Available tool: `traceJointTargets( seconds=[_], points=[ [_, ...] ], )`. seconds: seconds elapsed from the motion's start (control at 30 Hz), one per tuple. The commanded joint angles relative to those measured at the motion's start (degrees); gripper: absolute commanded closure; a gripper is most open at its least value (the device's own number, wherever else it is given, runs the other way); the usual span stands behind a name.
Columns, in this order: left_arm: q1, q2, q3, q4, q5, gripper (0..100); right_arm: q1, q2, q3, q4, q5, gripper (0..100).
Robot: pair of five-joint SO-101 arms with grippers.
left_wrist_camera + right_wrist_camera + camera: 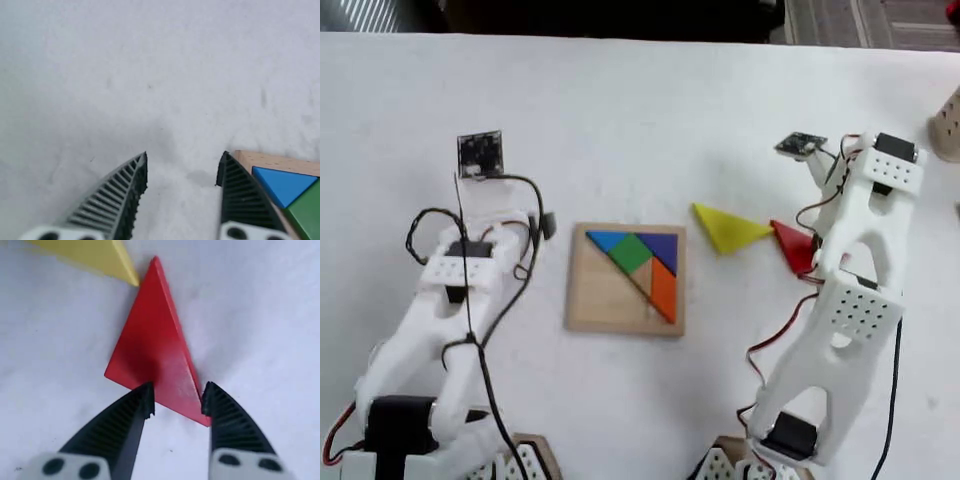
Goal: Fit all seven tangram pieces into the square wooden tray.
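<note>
Left gripper (pixel 182 156): released, beside tray (pixel 270 161) corner.
Right gripper (pixel 177 392): released, tips over red triangle (pixel 152 335).
Yellow triangle (pixel 90 254): just beside red triangle.

You have 1 wooden tray (pixel 610 300) with 4 pieces in it: blue piece (pixel 605 240), green piece (pixel 631 254), purple piece (pixel 663 246), orange piece (pixel 664 285). 2 more lie on the table (pixel 620 120): yellow triangle (pixel 725 228), red triangle (pixel 794 245).

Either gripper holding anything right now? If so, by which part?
Nothing is held. Right gripper open over the wide end of the red triangle, which lies flat on the table; left gripper open beside the tray.
</note>
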Motion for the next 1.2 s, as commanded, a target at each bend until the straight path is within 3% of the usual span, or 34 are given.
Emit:
traceJointTargets(
  seconds=[0.0,0.23,0.43,0.63,0.8,1.0,1.17],
  points=[
    [0.7,0.1,-3.0,-1.9,-0.6,76,0.8,-5.8,3.3,1.1,1.2,84.6],
    [0.8,0.1,-3.0,-1.9,-3.4,76,1.4,-14.7,18.7,-0.9,7.3,74.8],
    [0.8,0.1,-3.0,-1.9,-3.8,76,0.8,-27.4,36.7,-12.6,7.7,68.3],
    [0.8,0.1,-3.0,-1.9,-3.9,76,-1.5,-40.7,55.5,-29.8,-5.5,68.3],
    [0.8,0.1,-3.0,-1.8,-4.0,76,-5.5,-48.9,70.1,-38.2,-7.1,70.2],
    [0.7,1.4,-3.3,-1.8,-4.0,76,-6.2,-53.1,75.7,-44.6,-8.3,84.6],
    [0.5,6.9,-7.6,-0.9,-4.0,76,-6.6,-53.0,75.4,-45.3,-10.8,78.9]
  ],
)
